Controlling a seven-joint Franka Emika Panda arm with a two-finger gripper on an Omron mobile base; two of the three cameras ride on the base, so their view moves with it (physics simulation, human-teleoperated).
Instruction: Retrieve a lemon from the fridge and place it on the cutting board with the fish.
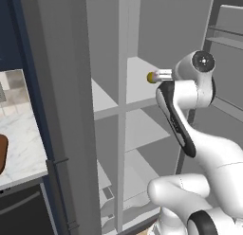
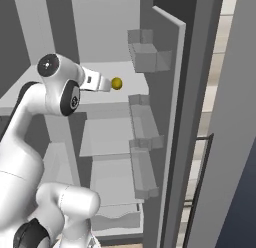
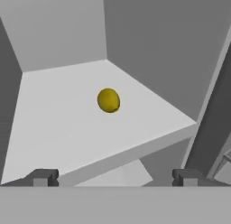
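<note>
Lemon (image 3: pixel 108 100) alone on fridge shelf (image 3: pixel 67 128) beyond wide-apart hand (image 3: pixel 115 178); cutting board (image 1: pixel 2 153) at left.

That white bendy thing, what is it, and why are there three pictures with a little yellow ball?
It is a robot arm, reaching into an open grey fridge. Two pictures come from cameras riding behind the arm, one on its left and one on its right. The third comes from a camera on its hand, looking forward past its gripper. The two dark bits at the bottom of that picture are the fingertips, spread wide apart. The yellow ball is a lemon lying alone on a pale fridge shelf. The gripper holds nothing; the lemon sits just ahead of it.
</note>
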